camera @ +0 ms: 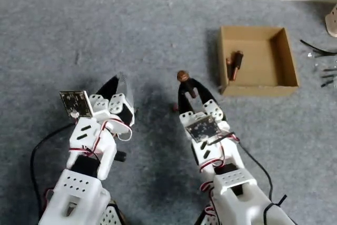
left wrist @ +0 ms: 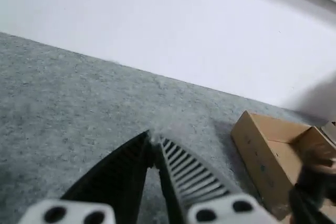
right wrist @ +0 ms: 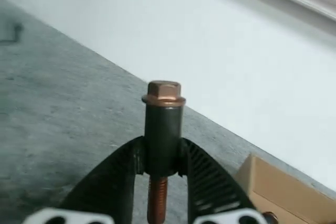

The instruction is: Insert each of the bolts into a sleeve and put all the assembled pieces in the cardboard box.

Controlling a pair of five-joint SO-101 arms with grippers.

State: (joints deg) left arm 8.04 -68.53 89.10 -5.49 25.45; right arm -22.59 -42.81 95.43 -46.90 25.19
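Observation:
My right gripper [camera: 186,84] is shut on an assembled piece [camera: 184,78], a copper bolt pushed through a dark sleeve, and holds it upright above the carpet just left of the cardboard box [camera: 284,64]. In the right wrist view the sleeve [right wrist: 163,129] sits between the gripper's [right wrist: 162,157] fingers, with the hexagonal bolt head [right wrist: 164,93] above and the threaded end below. Two assembled pieces [camera: 235,65] lie inside the box near its left wall. My left gripper [camera: 117,81] hangs shut and holds nothing, to the left of the right one. Its tips [left wrist: 155,141] meet over bare carpet.
Grey carpet covers the table up to a white wall [left wrist: 184,19] at the back. Black cables and small parts [camera: 322,62] lie right of the box, with a white object [camera: 332,20] at the far right edge. The box [left wrist: 270,148] stands to the right of the left gripper.

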